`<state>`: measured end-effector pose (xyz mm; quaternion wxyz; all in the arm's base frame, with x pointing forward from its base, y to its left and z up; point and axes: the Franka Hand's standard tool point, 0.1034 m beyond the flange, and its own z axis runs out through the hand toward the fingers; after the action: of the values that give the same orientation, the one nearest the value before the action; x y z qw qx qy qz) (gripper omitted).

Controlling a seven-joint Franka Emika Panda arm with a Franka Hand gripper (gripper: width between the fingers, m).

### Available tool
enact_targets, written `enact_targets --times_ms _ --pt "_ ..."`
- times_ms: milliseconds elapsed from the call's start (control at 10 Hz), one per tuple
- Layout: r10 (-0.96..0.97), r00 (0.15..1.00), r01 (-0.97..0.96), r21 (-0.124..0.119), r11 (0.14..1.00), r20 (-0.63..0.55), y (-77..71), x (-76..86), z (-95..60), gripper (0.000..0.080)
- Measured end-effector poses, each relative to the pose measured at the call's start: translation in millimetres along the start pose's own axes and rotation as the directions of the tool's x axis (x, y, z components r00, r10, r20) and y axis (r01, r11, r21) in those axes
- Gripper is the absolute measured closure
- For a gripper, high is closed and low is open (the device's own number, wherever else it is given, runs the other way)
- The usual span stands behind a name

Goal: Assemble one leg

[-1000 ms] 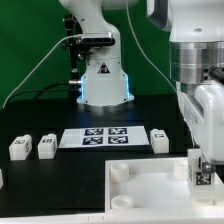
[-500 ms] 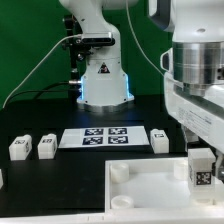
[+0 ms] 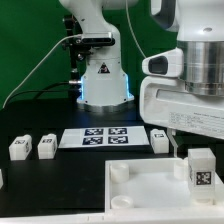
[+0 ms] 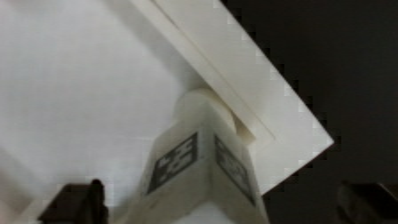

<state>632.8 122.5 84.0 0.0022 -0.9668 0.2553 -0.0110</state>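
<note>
Leg (image 3: 200, 168), upright at tray (image 3: 150, 186) corner: seating step, apparently; tool (image 4: 219, 205) wide open astride it, holding nothing; next likely needs grip and twist.

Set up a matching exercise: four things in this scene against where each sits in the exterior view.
1 marker board
2 upright leg
3 white square tray
4 arm's base

A at the back, before the green backdrop
B on the tray's near corner, exterior view's right
C flat, between base and tray
D foreground, round corner sockets

Pairs: 1-C, 2-B, 3-D, 4-A
</note>
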Motion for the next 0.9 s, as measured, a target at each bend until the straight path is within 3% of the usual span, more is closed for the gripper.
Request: enact_targets --times_ms 200,300,500,600,700,900 --pt "-0.291 0.957 0.291 -0.01 0.957 -0.009 5.1 8.4 -1.0 0.015" --pt "-0.293 0.956 0.292 -0.01 0.956 -0.008 4.7 7.5 -0.6 0.015" --pt "-0.25 0.968 0.25 -0.008 0.968 -0.008 4.8 7.7 -0.7 0.0377" --pt "-0.219 0.976 0.219 -0.005 0.976 -0.007 4.4 7.4 -0.6 0.0377" --pt "-0.074 0.997 0.074 0.003 0.997 -0.004 3.1 6.3 -0.6 0.0506" --pt "0.113 0.994 -0.113 0.006 0.994 0.0 2.9 5.9 -0.4 0.0506"
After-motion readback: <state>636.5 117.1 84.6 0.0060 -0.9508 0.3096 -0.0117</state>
